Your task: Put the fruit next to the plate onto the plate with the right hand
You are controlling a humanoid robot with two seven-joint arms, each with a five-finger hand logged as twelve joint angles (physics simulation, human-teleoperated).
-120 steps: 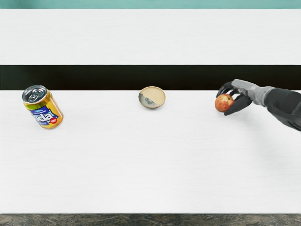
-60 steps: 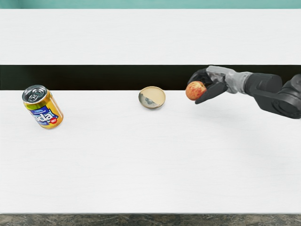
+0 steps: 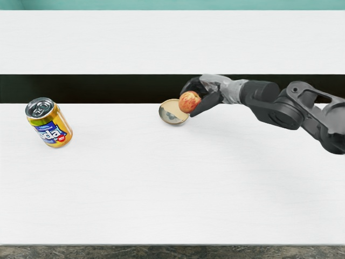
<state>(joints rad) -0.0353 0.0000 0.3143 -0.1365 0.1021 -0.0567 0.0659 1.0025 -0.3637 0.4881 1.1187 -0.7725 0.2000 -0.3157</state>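
My right hand [image 3: 207,89] is curled around the apple [image 3: 188,101], fingers hooked over its top and far side, thumb pressed under its right side. The palm faces left and slightly down, so the apple sits at the leftmost end of the hand. My wrist runs straight back to the right, and the arm [image 3: 280,102] stretches almost level along the tabletop's far edge, bending down at the elbow near the picture's right edge. The apple is at the right rim of the plate [image 3: 170,113], overlapping it; I cannot tell whether it touches the plate. The plate lies at the far middle of the tabletop [image 3: 172,183]. Well off to the left stands a tilted can [image 3: 48,123].
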